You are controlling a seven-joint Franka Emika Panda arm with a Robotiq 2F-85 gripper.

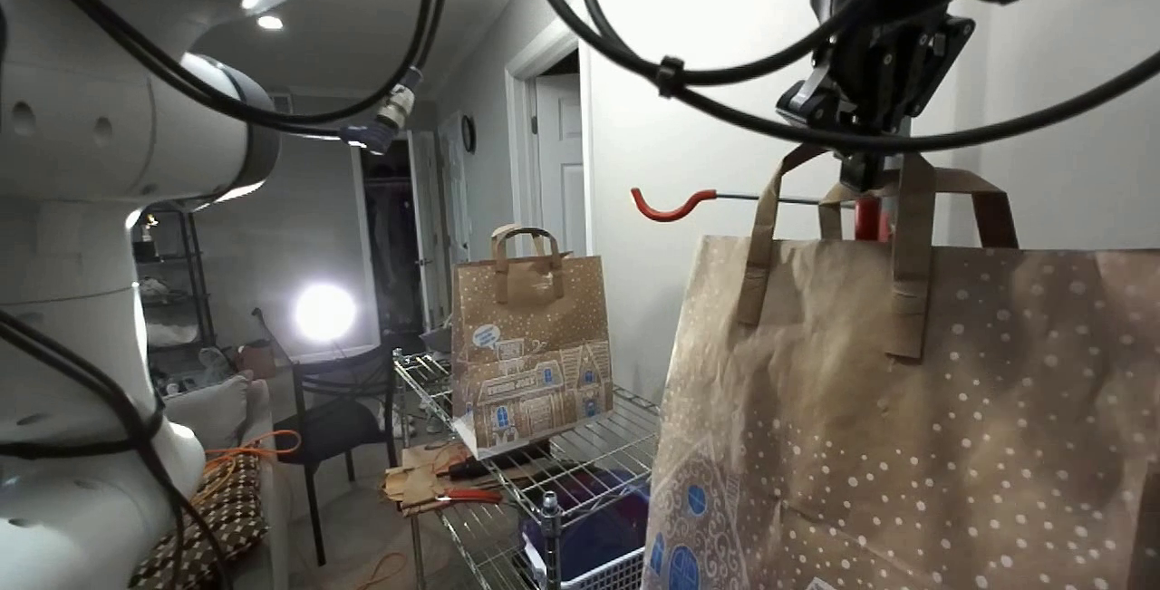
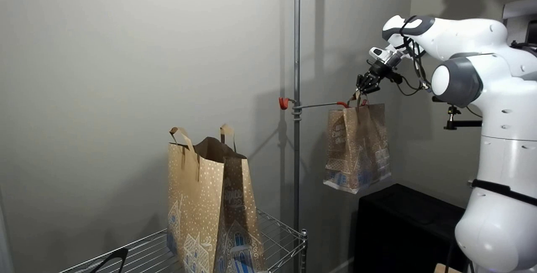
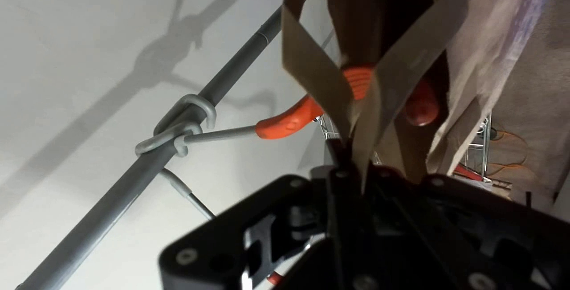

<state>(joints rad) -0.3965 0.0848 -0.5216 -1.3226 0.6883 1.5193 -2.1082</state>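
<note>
A brown paper bag with white dots [image 1: 906, 427] hangs in the air in both exterior views, upright and off any surface. My gripper [image 2: 359, 92] is above it, shut on the bag's handles [image 3: 311, 63]. In the wrist view the gripper [image 3: 353, 154] pinches the paper straps where they come together. A red-tipped hook [image 3: 287, 120] passes beneath the straps, and its rounded end shows at the bag's mouth. That hook [image 2: 343, 104] sits at the bag's top in an exterior view. Whether the straps touch it, I cannot tell.
A grey pole [image 2: 297, 55] by the wall carries the hooks; another red hook [image 2: 283, 103] points elsewhere. A similar paper bag [image 2: 197, 197] stands on a wire shelf [image 2: 281, 233]. A black box-like shape [image 2: 407, 218] lies below the hanging bag's right side. Cables [image 1: 671, 78] loop around the arm.
</note>
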